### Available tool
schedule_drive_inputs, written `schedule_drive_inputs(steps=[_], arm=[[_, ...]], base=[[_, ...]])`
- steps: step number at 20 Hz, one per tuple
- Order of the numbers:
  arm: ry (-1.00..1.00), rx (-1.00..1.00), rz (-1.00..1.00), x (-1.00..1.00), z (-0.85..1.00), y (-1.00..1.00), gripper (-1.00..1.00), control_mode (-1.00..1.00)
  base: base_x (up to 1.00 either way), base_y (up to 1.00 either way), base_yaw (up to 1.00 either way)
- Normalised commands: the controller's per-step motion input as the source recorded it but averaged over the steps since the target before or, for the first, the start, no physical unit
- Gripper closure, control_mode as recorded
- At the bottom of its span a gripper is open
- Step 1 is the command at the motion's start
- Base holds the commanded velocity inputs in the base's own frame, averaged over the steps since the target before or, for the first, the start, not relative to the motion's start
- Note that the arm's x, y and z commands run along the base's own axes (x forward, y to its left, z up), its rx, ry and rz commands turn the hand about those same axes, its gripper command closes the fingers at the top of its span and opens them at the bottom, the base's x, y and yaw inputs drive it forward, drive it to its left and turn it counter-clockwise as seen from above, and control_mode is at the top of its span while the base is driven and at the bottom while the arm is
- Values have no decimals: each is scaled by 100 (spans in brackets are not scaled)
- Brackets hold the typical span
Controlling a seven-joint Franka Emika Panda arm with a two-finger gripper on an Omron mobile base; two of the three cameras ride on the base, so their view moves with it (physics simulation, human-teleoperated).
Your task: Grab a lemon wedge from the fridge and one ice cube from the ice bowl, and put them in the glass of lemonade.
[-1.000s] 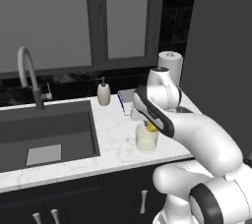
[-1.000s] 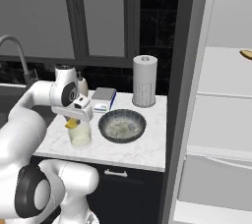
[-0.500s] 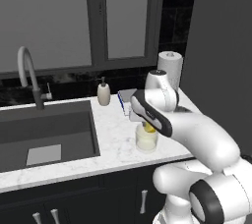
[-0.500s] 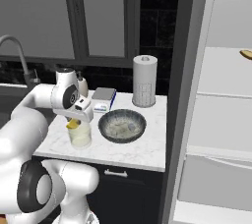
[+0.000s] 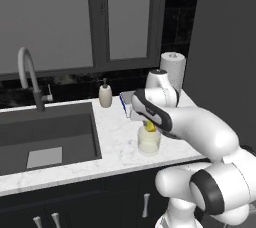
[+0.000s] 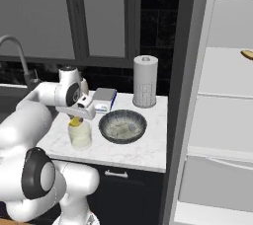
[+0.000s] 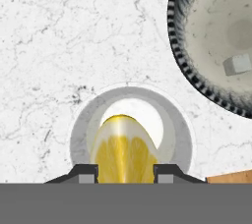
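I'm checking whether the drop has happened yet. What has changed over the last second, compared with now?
The arm has shifted a little, bringing the lemon wedge further over the glass. The gripper stays just above the glass of lemonade, jaws still shut on the lemon wedge; the wedge has not been let go. If the hand sank, it is too slight to tell. The ice bowl, with its cube, the paper-towel roll and the open fridge are as before.

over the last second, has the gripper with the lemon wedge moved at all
Yes, slightly. The gripper holds the lemon wedge right above the glass of lemonade, a little nearer the ice bowl than a second ago; any drop is too slight to see.
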Motion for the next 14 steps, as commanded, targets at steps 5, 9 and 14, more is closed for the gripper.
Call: schedule_drive_inputs(steps=[5,9,14], arm=[[0,0,0,15,-5,0,100,-100],[0,0,1,14,-26,0,100,-100],[-1,0,1,0,-3,2,100,-100]], base=[[0,0,0],[0,0,0],[0,0,0]])
